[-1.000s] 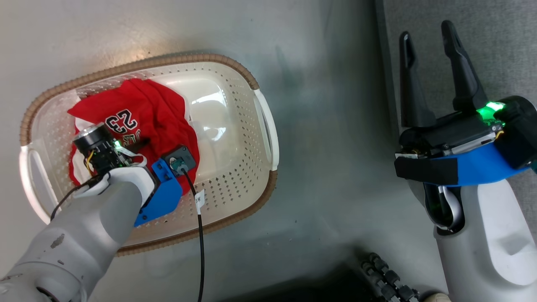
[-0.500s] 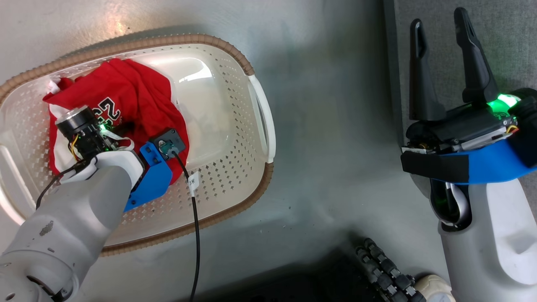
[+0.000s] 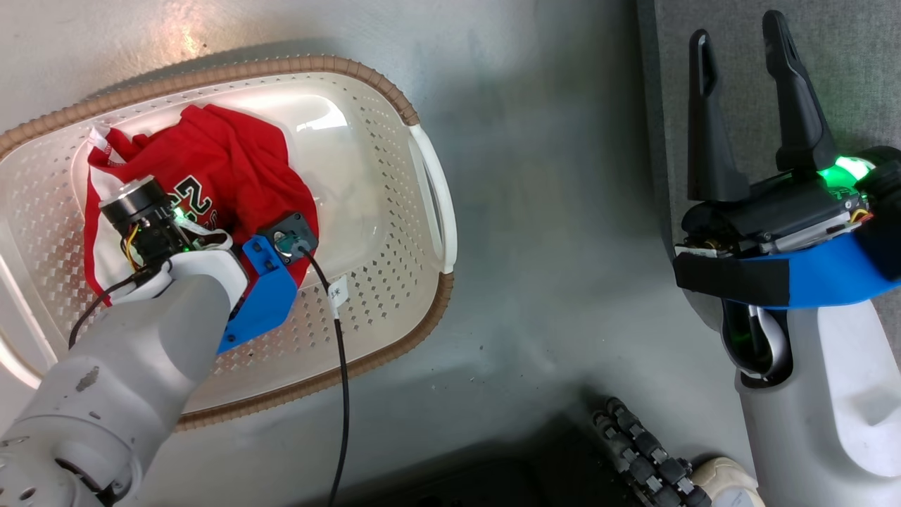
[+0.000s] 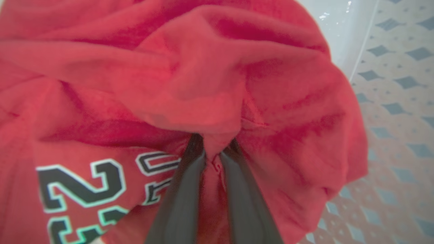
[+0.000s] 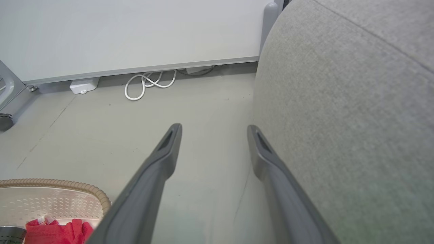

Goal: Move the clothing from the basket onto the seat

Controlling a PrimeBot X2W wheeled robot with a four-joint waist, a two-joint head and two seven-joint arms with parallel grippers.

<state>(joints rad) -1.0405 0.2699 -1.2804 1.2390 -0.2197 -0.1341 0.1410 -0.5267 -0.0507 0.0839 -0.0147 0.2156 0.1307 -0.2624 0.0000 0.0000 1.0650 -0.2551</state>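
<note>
The left gripper (image 4: 213, 145) is pinched on a raised fold of the clothing (image 3: 225, 151), bunched at the left end of the basket (image 3: 232, 69). Best to lift straight up until the cloth clears it, then swing to the seat (image 3: 845, 63), by whose edge the right gripper (image 3: 735, 28) hangs spread, empty.

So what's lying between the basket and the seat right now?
Bare grey floor separates the basket from the seat, as the head view shows.
</note>
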